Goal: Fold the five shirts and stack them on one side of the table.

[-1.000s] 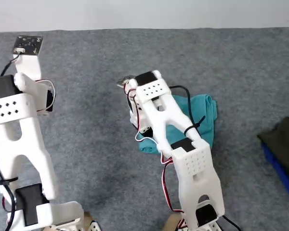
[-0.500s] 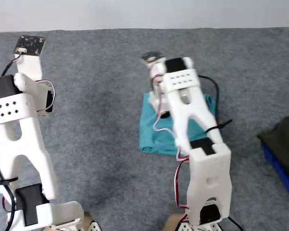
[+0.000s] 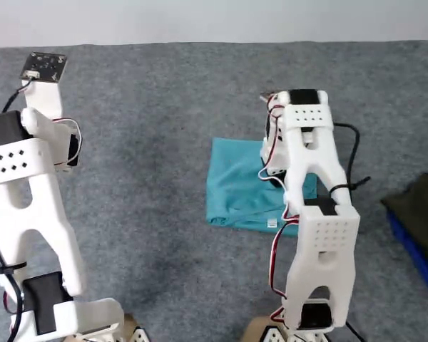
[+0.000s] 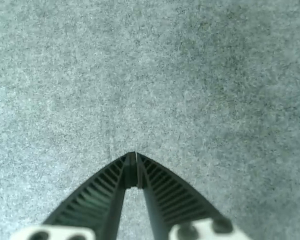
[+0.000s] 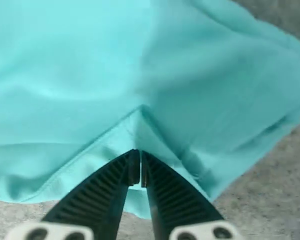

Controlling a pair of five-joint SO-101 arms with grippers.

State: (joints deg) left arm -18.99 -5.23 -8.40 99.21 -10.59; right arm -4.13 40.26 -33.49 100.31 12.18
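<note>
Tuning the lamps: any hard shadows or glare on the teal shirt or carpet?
High view: even light, faint soft shadows on the grey carpet, no glare. Right wrist view: the teal shirt shows gentle shading along its creases, no hotspots.

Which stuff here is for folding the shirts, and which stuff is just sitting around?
For the job:
- teal shirt, flat on the table
- right pincer, shut over the teal shirt
- dark cloth lying on blue cloth, probably the shirt pile

Just sitting around:
- left pincer, shut above bare table
- grey table
</note>
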